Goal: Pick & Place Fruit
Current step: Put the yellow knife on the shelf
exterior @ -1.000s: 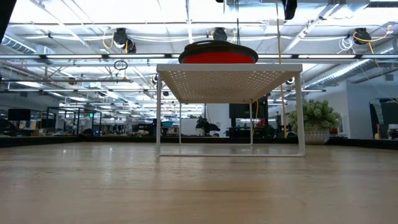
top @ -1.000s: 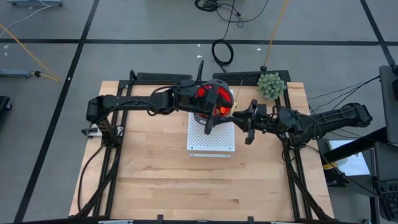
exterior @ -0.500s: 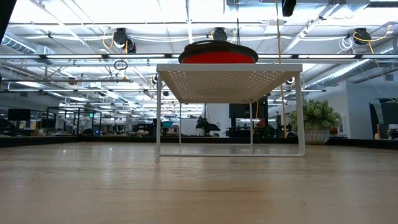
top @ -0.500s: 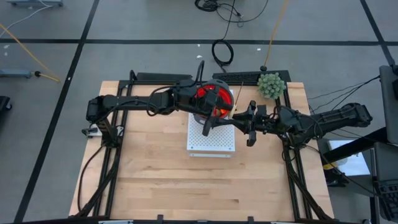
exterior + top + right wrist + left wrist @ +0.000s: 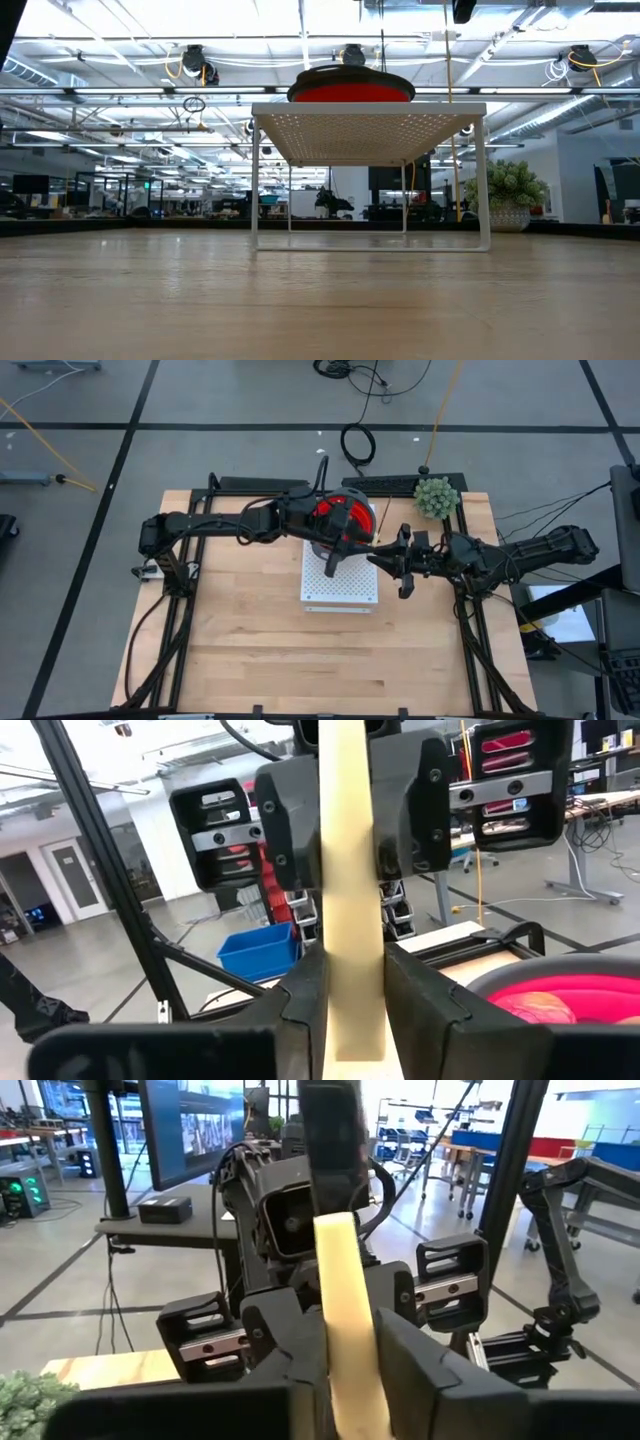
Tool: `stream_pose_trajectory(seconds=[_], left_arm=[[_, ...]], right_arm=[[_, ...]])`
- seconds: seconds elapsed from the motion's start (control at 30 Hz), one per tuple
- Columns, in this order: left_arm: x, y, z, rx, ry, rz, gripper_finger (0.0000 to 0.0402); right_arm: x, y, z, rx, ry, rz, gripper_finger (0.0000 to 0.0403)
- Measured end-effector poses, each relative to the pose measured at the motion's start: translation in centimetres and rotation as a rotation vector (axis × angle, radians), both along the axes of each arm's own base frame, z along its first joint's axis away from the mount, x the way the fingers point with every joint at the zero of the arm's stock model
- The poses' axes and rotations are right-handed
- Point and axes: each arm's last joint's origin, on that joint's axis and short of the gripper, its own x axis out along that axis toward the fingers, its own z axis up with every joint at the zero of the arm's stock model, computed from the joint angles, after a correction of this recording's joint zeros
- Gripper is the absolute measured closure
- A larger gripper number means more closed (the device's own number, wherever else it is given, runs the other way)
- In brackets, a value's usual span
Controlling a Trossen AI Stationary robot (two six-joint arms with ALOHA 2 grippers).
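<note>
- Both arms meet just beside the white wire rack [image 5: 340, 588], on its right flank, and they share one object: a pale yellow handle [image 5: 345, 1310].
- The left gripper [image 5: 348, 1376] reaches across the top of the rack. Its two fingers are pressed onto the handle from either side.
- The right gripper [image 5: 350, 1008] faces it from the rack's right side and pinches the same handle.
- Each wrist camera looks straight at the other arm's gripper, so this reads as a hand-over, with both arms gripping so the handle cannot drop between them.
- Whether a blade sits on that handle cannot be told, because the fingers and housings hide the ends.
- Neither gripper holds any fruit at this moment.
- The container is a bowl with a red inside [image 5: 350, 92], standing on top of the rack at its far end.
- In the right wrist view one rounded red-orange fruit [image 5: 535, 1008] lies inside that bowl; how many more are with it is hidden by the right gripper's own finger and the picture's edge.
- No fruit shows on the wooden table [image 5: 250, 640] around the rack.
- The green spiky plant [image 5: 436, 496] stands beyond the rack's right far corner, untouched.
- My read is that fruit picking is on hold until one arm lets go of the handle.
</note>
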Motion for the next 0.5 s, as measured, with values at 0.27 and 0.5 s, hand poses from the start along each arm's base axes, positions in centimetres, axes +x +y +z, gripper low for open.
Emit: stream_pose_trajectory(seconds=[0.27, 0.5], left_arm=[[-0.02, -0.06, -0.07, -0.019, 0.013, -0.021, 0.0359], [-0.04, -0.24, -0.41, -0.021, 0.048, -0.042, 0.0353]], right_arm=[[0.00, -0.01, -0.05, 0.002, 0.004, -0.003, 0.0315], [-0.10, 0.20, 0.00, 0.003, 0.003, 0.090, 0.0283]])
